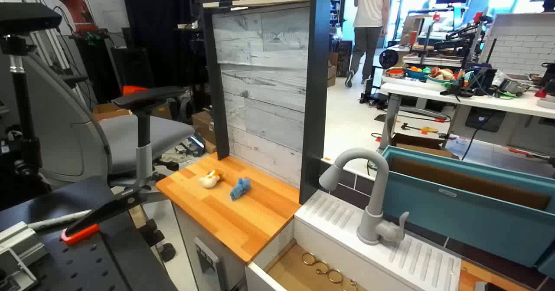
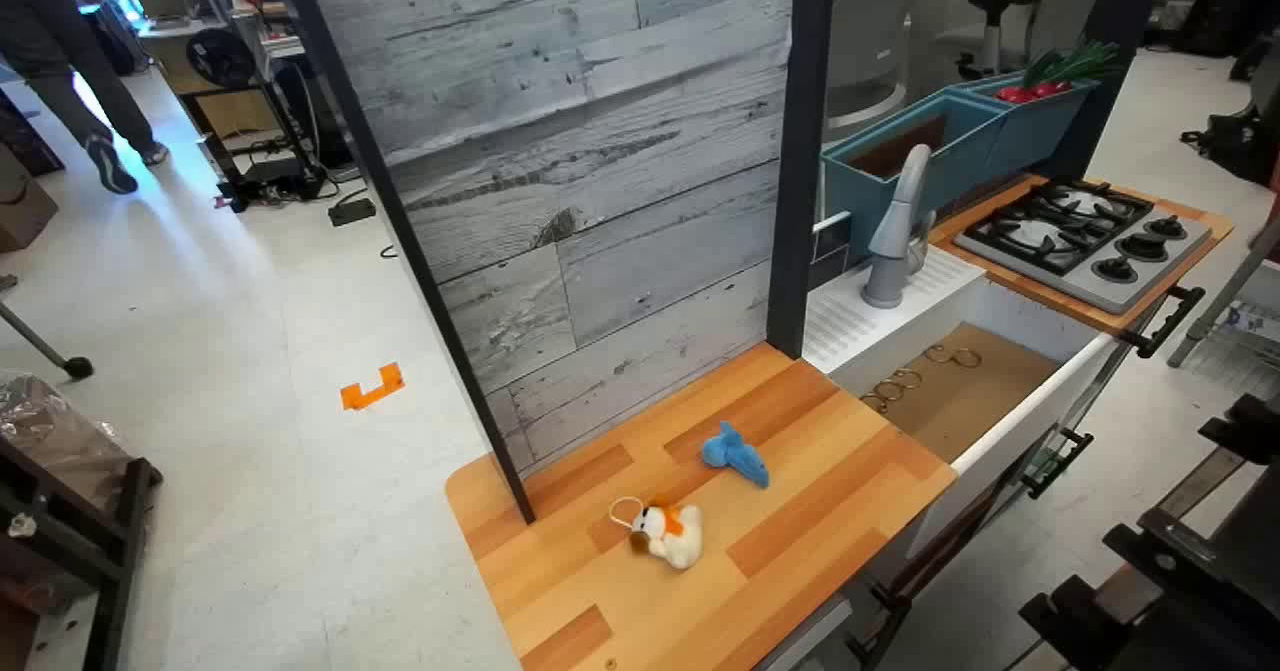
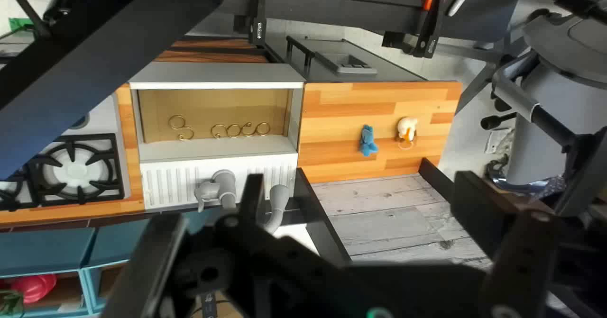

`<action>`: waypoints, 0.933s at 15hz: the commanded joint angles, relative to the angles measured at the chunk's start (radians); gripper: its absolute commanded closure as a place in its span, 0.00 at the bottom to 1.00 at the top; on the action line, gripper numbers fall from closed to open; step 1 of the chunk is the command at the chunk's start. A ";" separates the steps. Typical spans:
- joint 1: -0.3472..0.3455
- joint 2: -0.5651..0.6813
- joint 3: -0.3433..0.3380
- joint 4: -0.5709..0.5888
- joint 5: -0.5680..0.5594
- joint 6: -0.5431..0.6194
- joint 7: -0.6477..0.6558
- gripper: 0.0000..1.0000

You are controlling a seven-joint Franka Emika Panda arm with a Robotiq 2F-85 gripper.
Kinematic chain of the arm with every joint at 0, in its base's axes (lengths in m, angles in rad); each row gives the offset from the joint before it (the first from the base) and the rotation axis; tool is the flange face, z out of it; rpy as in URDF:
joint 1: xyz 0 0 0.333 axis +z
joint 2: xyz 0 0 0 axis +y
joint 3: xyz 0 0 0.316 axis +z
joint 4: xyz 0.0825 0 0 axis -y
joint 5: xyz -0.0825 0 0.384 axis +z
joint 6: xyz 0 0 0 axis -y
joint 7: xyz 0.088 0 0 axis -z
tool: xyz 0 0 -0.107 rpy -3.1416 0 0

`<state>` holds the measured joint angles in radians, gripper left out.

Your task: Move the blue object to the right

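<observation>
Fingers of the matte black, angular gripper are standing wide apart along the bottom of the wrist view, gripping nothing. Just right of that frame's centre, a small bright blue, fuzzy-looking toy is lying on a striped butcher-block wooden counter; both exterior views are showing it resting there too.

The task is apparently sitting at the approach, before any grasp. The next move is probably calling for centring the fingers over the toy, descending and closing across its slim body, then carrying it right, though nothing is settling whose right is meant. A cream plush figure with orange patches is lying near it, apart, so alignment is likely mattering.

The toy is tapering away from a rounded lump and stubby fin, and will probably be yielding softly. Filling the upper middle of an exterior view, a whitewashed grey plank panel is showing dark knots.
</observation>
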<state>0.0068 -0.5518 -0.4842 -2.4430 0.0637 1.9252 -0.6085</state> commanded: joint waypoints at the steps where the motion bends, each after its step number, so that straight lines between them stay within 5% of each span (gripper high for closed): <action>1: -0.047 0.013 0.040 0.003 0.026 -0.003 -0.023 0.00; 9: -0.047 0.013 0.040 0.004 0.026 -0.003 -0.023 0.00; 14: -0.041 0.047 0.127 -0.014 0.012 0.058 0.034 0.00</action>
<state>-0.0165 -0.5425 -0.4316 -2.4456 0.0645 1.9286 -0.6022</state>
